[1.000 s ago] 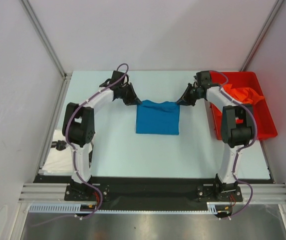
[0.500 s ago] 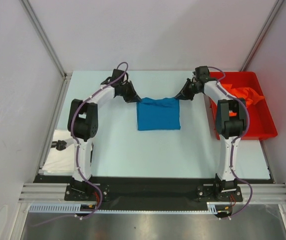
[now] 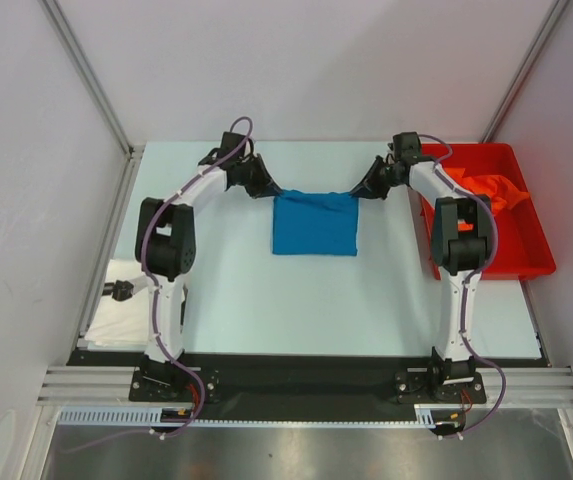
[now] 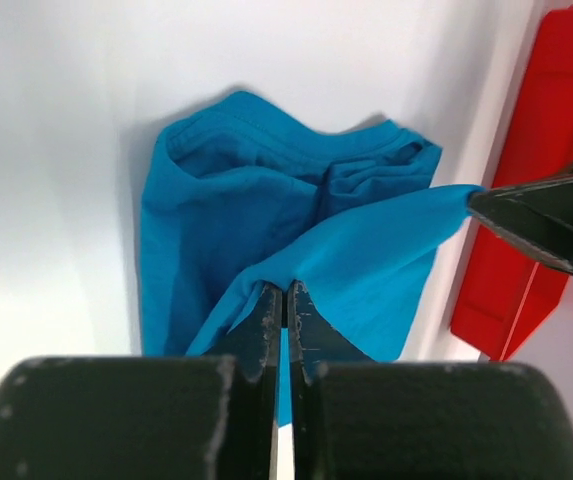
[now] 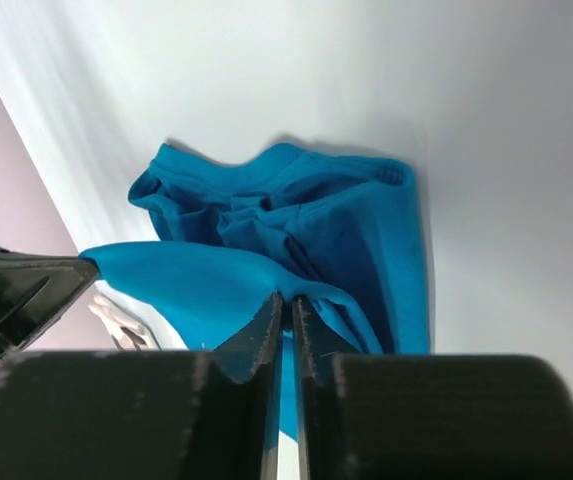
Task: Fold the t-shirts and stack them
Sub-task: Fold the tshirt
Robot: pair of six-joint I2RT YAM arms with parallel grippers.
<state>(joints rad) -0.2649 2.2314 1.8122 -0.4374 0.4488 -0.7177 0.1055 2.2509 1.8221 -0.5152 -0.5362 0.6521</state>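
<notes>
at back, left gripper [image 4: 284, 292], right gripper [image 5: 285, 300] pinch t-shirt [image 3: 314, 225]

You'll find the blue t-shirt [image 3: 314, 225] folded into a rough rectangle on the worktop [image 3: 226, 290], centred and toward the far side; its top layer is raised along the far edge and stretched taut, one corner pinched in the left end effector [image 3: 266, 190], the other in the right end effector [image 3: 361, 192]; the cloth beneath is rumpled; your orange t-shirt [image 3: 491, 188] lies crumpled in the red bin [image 3: 531, 255] at the right.
</notes>
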